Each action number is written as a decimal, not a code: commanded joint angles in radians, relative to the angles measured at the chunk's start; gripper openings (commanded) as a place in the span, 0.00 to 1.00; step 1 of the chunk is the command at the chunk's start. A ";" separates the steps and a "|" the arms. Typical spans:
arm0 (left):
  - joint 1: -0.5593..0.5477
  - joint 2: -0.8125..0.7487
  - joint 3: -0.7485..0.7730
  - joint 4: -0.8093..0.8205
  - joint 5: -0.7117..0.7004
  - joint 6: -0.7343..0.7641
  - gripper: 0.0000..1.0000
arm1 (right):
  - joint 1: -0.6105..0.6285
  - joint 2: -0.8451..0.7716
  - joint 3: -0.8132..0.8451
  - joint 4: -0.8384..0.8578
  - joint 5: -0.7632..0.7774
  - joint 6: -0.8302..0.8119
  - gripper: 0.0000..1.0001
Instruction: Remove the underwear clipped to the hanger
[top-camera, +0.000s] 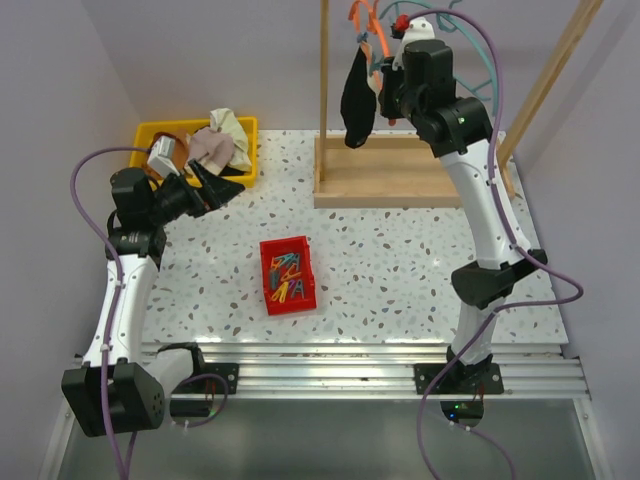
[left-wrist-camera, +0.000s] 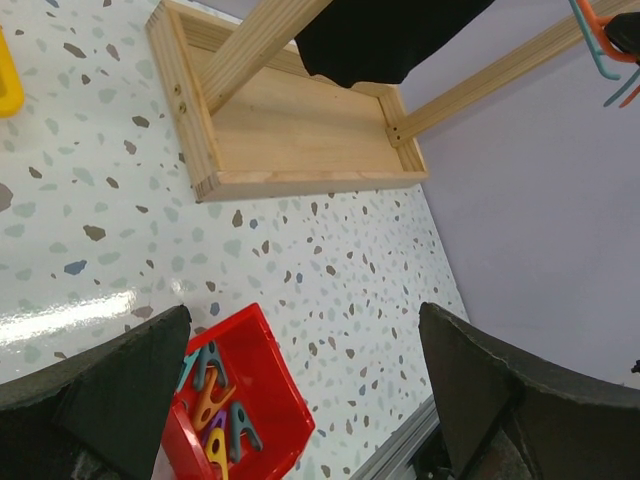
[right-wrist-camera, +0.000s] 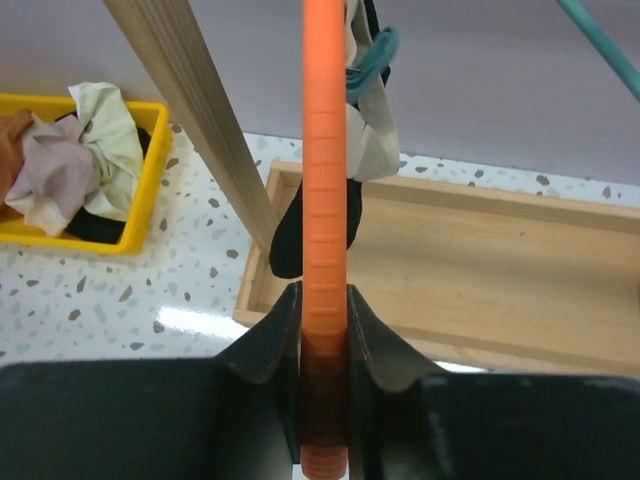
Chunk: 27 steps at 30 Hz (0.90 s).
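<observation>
**Right gripper clamped on the orange hanger bar beside the clipped black underwear**

The right gripper (right-wrist-camera: 323, 300) is being shown up at the hanger. Its jaws are nearly closed and are being pressed against both sides of the orange hanger bar (right-wrist-camera: 323, 150), and nothing else is being gripped. The black underwear (top-camera: 355, 95), black with white parts, is hanging just behind that bar, above the wooden rack base (top-camera: 400, 175). It is being pinched at its top by a teal clip (right-wrist-camera: 372, 55). The left gripper (top-camera: 222, 180) is being held fully spread and empty, high over the table beside the yellow bin (top-camera: 150, 132), well apart from the garment.

The step in hand is being judged as steadying the hanger so that the garment can be freed. A firm, square grip on the bar is being called for, since a hanging bar is likely to swing or twist once the cloth is tugged. The pull is best being directed straight down from the clip, at the cloth nearest it, so that the soft fabric is not merely being stretched. The red bin (top-camera: 285, 243), with clips lying in it, is being taken as the place for the freed clip.
</observation>
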 joint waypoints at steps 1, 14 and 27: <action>-0.004 -0.003 0.018 0.049 0.028 0.004 1.00 | 0.002 0.011 0.052 0.000 0.037 0.015 0.00; -0.003 0.088 0.103 0.430 0.054 -0.337 1.00 | 0.003 -0.165 -0.158 0.354 0.142 0.091 0.00; -0.004 0.149 0.150 0.446 0.079 -0.360 1.00 | 0.003 -0.259 -0.339 0.575 0.143 0.148 0.00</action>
